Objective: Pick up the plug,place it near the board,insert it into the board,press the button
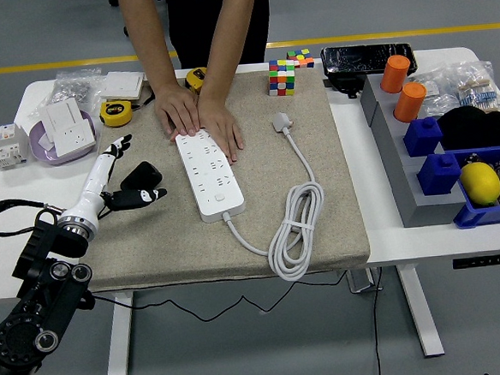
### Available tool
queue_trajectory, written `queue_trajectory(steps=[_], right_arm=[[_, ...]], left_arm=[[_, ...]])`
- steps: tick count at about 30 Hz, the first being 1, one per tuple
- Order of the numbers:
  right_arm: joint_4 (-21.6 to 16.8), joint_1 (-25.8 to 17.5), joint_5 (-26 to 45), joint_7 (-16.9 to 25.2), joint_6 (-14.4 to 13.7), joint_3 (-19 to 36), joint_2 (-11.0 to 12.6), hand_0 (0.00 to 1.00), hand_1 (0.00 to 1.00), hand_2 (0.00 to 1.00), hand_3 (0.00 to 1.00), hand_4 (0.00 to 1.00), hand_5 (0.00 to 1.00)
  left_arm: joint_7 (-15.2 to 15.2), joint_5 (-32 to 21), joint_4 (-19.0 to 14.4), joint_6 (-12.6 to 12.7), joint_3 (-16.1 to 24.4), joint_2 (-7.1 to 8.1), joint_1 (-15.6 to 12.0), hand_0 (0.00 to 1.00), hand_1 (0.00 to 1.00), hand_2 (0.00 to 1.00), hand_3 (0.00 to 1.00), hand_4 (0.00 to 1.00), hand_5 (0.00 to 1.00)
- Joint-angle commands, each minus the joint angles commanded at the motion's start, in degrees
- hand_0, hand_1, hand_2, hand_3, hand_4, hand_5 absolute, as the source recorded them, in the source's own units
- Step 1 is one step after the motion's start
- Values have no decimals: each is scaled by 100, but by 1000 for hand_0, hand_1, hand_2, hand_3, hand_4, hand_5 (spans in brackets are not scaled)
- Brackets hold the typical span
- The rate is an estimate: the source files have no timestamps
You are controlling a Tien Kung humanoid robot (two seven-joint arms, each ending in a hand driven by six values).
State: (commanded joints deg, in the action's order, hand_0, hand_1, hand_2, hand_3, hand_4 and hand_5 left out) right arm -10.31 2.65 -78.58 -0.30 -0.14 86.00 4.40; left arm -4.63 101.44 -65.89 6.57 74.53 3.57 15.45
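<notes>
Head view, looking down over the white table (382,238) with a tan mat (321,217) spread across its middle. Left hand (117,184) reaches in from the lower left on its black arm, white forearm angled up toward the mat's left side; fingers spread and relaxed, holding nothing, thumb pointing right just below the black plug (143,174). The plug lies on the mat's left part, its thin black cord trailing down off the mat's near-left edge. Hand is just beside the plug; whether they touch, I cannot tell. White power strip (208,175), the board, lies lengthwise on the mat's centre, well right of the plug. A person at the far side presses both hands (198,116) flat on the strip's far end. The strip's own white cable (297,227) coils to the right, ending in a white plug (282,122) near the Rubik's cube (282,76). Two yellow tape measures (116,113), a wall socket on a purple dish (66,127) far left. Grey rack with orange cups (403,87), blue bins (492,213) and a lemon (480,182) at right. Right arm not in sight.
</notes>
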Motion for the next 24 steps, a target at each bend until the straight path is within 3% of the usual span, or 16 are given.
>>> queue_trajectory(steps=[1, 6, 7, 15, 18, 19, 24], right_arm=[[0, 5, -3, 0, 1, -5, 2, 920, 802, 779, 797, 998, 998], [0, 31, 21, 8, 3, -47, 6, 920, 802, 779, 797, 998, 998], [0, 32, 5, 2, 4, -38, 8, 919, 802, 779, 797, 998, 998], [0, 14, -15, -10, 7, -41, 21, 919, 802, 779, 797, 998, 998], [0, 12, -11, -10, 9, -52, 21, 919, 802, 779, 797, 998, 998], [0, 12, -15, -12, 10, -52, 21, 919, 802, 779, 797, 998, 998], [0, 19, -11, -10, 10, -58, 23, 919, 802, 779, 797, 998, 998]], left_arm=[[26, -18, 85, 30, -56, -10, 50, 998, 993, 946, 950, 998, 75], [156, 87, 558, 207, -196, -83, 286, 998, 993, 946, 950, 998, 75], [197, 165, 697, 272, -209, -104, 351, 956, 954, 899, 893, 998, 90], [372, 601, 1438, 518, -108, -192, 632, 920, 925, 857, 848, 998, 103], [365, 719, 1586, 556, -84, -206, 681, 920, 925, 857, 848, 998, 103], [362, 735, 1611, 566, -78, -212, 690, 842, 858, 804, 807, 998, 103], [354, 875, 1710, 657, -44, -244, 751, 842, 858, 804, 807, 998, 103]])
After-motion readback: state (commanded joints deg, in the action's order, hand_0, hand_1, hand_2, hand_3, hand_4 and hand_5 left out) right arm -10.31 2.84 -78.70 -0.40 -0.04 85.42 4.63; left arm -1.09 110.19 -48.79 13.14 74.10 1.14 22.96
